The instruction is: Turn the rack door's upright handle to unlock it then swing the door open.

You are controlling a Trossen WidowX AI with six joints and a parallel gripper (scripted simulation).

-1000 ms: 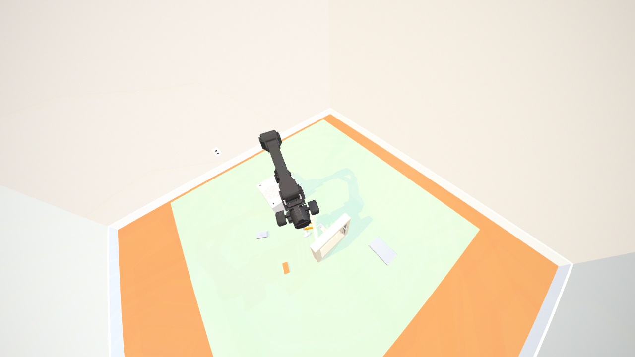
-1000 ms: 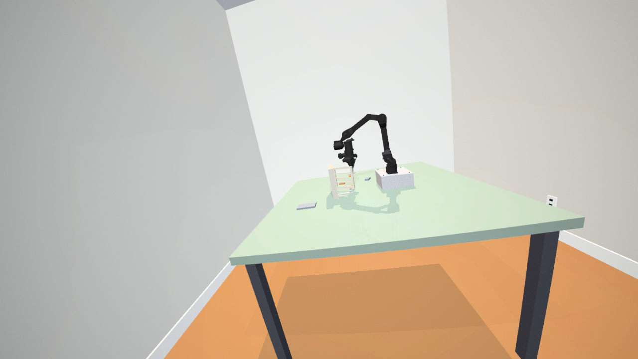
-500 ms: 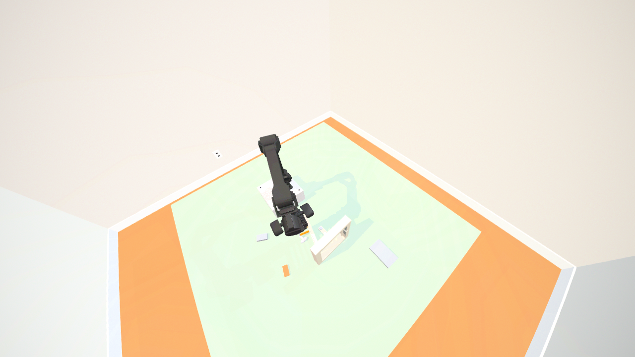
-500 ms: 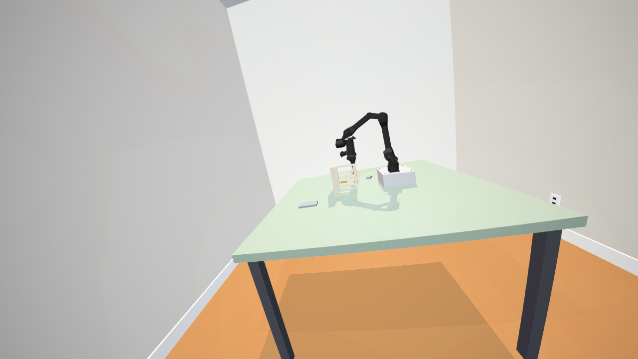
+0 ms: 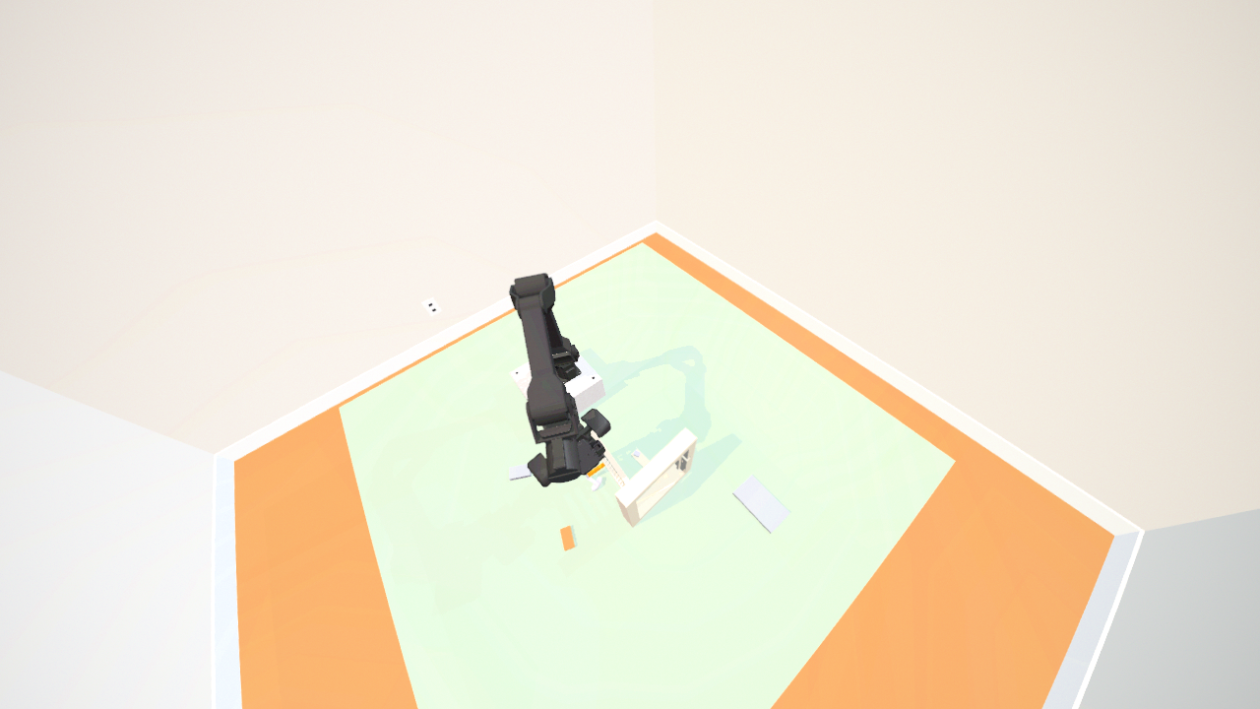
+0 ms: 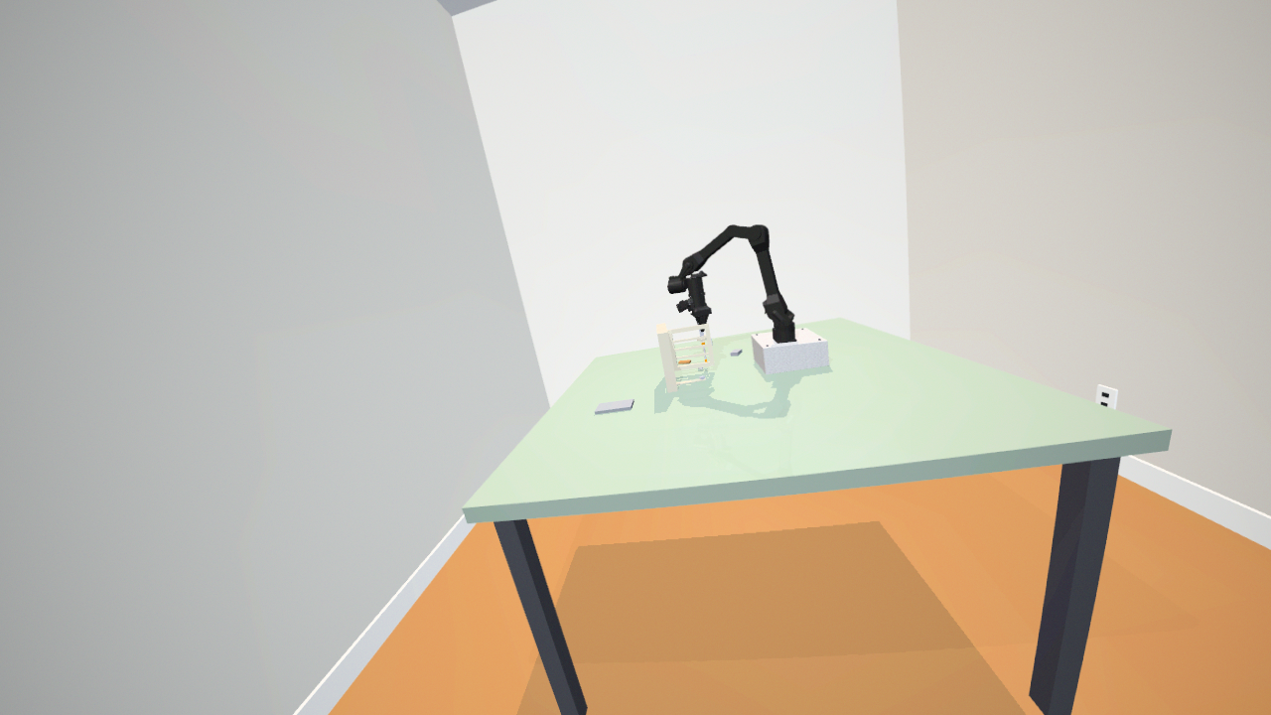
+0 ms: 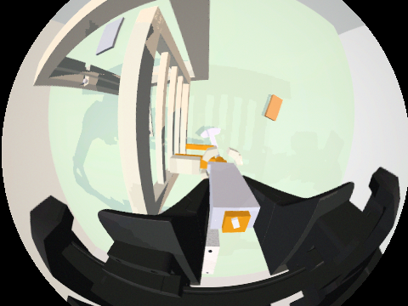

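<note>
Door (image 5: 613, 473) (image 7: 135, 106) stands swung out from the frame (image 5: 656, 469) (image 6: 666, 359) (image 7: 193, 38); the exact angle cannot be confirmed. To its right in the wrist view, the gripper's fingers (image 5: 596, 440) (image 6: 702, 322) are clenched on the grey upright handle (image 7: 231, 184). Risk: pulling off the hinge arc could slip the grip or drag the frame; twisting on release could undo the turn.
</note>
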